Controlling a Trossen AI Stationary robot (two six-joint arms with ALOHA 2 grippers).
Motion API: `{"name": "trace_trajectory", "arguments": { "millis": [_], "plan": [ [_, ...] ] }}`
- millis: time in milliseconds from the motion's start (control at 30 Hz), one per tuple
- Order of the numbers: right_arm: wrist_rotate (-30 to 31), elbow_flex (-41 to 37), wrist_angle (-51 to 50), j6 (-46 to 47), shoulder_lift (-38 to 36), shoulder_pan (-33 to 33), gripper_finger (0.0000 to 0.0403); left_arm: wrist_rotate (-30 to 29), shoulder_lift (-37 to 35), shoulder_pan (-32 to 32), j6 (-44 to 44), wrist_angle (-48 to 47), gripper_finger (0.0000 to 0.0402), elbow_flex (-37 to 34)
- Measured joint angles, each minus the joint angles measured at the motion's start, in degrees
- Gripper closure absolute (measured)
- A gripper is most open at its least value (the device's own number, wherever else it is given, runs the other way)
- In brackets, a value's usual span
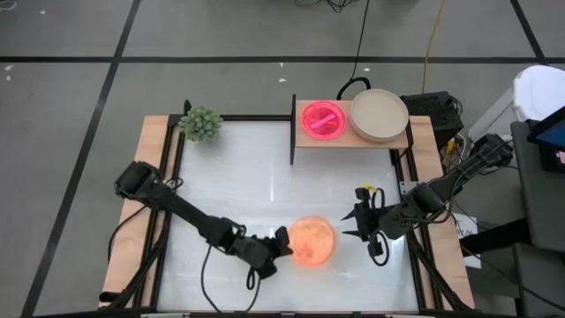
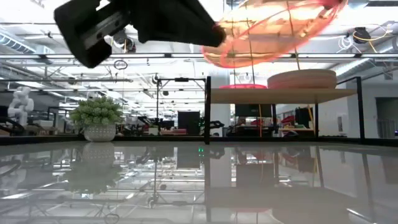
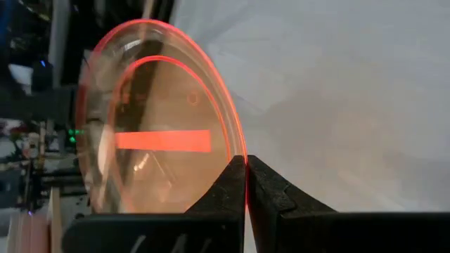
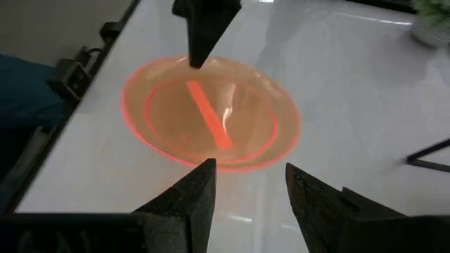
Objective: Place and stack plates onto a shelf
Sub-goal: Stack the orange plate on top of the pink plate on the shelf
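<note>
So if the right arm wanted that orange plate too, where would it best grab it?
Probably the rim on its own side. The orange plate is shallow and thin-edged, the left gripper already pinches the opposite rim, and the right gripper faces the free edge, fingers open.

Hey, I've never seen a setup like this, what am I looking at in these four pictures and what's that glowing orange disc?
It is a robot with two dark arms at a white table. One picture looks straight down, one looks level across the tabletop, and two come from cameras on the arms' wrists.

The disc is a see-through orange plate. The left pincer is shut on its rim and holds it up off the table; the left wrist picture shows the fingers clamping the edge. The right pincer is open beside the plate, holding nothing.

At the far edge stands a small wooden shelf carrying a magenta plate and a beige plate. A small potted plant sits at the table's far left corner.
</note>
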Motion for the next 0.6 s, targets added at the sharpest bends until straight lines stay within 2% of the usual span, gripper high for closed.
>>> {"name": "trace_trajectory", "arguments": {
  "millis": [200, 433, 600],
  "plan": [
    [5.26, 0.00, -2.23, 3.87, -1.10, 4.07, 0.0248, -0.06, -5.56, 3.86, 0.64, -6.31, 0.0398, -0.04],
    [6.71, 0.04, -2.73, 5.64, -1.51, 7.24, 0.0248, -0.15, -9.84, 9.45, 6.29, -6.98, 0.0398, 1.05],
    [6.75, 0.04, -2.59, 5.77, -1.51, 7.73, 0.0248, -0.62, -9.92, 13.15, 9.80, -9.63, 0.0398, 5.73]
  ]
}}
